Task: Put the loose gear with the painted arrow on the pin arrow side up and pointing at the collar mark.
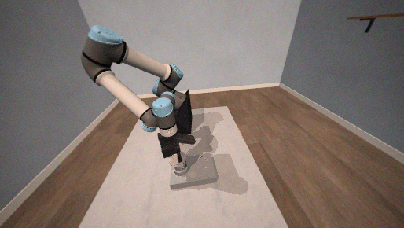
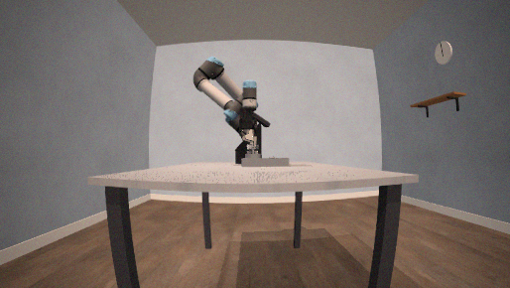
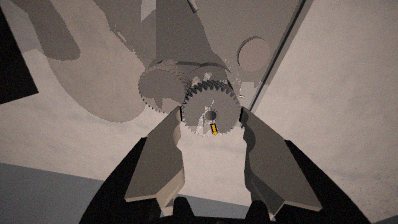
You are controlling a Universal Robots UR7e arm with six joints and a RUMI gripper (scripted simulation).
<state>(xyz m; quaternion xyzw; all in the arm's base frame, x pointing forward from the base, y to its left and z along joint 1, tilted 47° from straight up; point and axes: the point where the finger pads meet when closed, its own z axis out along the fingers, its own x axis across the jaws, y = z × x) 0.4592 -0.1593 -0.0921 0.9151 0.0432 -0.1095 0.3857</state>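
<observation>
In the wrist view my gripper (image 3: 209,107) is shut on the grey gear (image 3: 210,107), its two fingers on the gear's left and right rims. The gear's face shows a centre hole and a yellow painted arrow (image 3: 214,129) pointing toward the camera side. A second toothed gear (image 3: 161,91) sits just behind and to the left, on the grey base plate (image 3: 220,45). In the top view the gripper (image 1: 178,160) hangs low over the left end of the base plate (image 1: 194,170). The pin and the collar mark are hidden behind the held gear.
A round raised disc (image 3: 254,53) lies on the plate further back. The plate's edge runs diagonally on the right of the wrist view. The plate rests on a pale table top (image 2: 248,174), with the robot's dark base (image 1: 185,112) behind it.
</observation>
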